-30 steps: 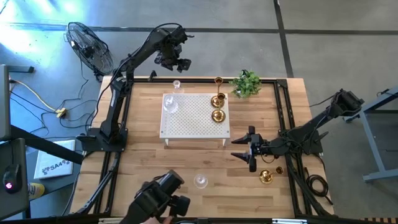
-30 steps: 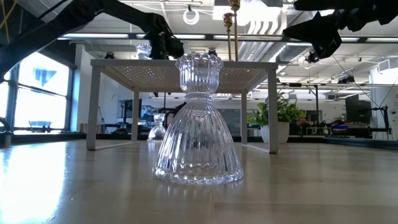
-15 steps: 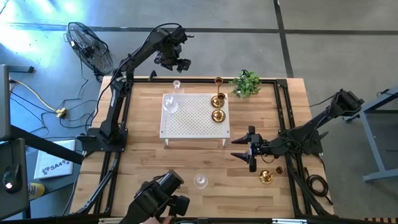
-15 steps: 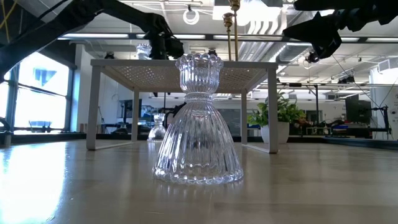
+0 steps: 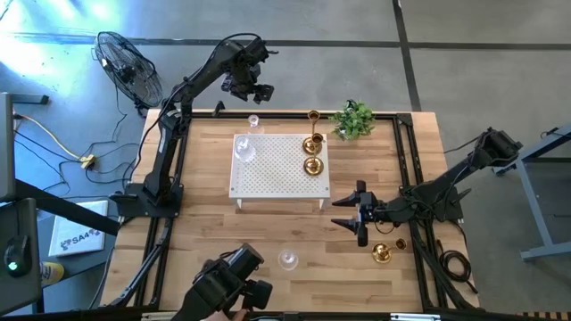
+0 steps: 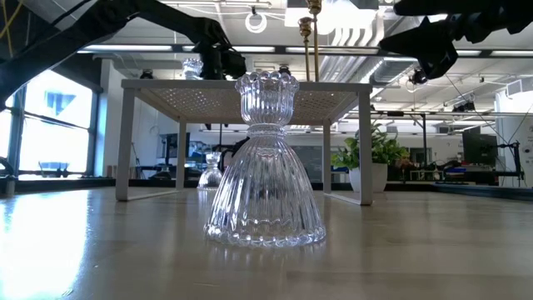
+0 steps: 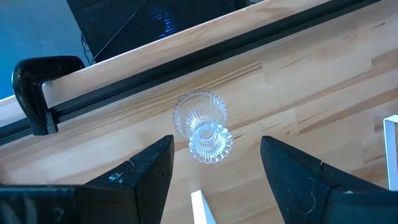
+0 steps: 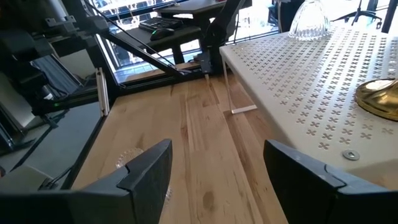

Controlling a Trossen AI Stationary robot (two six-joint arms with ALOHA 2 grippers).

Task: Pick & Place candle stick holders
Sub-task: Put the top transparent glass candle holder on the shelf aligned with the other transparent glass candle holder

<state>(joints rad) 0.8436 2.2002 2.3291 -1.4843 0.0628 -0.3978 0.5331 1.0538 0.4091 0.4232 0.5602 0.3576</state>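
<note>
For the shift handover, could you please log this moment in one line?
left gripper: open above glass holder, far edge | right gripper: open, empty, beside platform | gold holders: on platform

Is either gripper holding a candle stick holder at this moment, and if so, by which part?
Nothing is held. The left gripper hangs open above a glass holder on the table, not touching it. The right gripper is open and empty beside the white platform.

Clear ribbed glass holder (image 6: 265,162) upright at the table's near edge. Second glass holder (image 5: 243,150) on the white platform's (image 5: 277,178) left; third (image 7: 202,126) just beyond its far edge. Brass holders (image 5: 311,153) on the platform's right; another (image 5: 382,253) near right.
</note>
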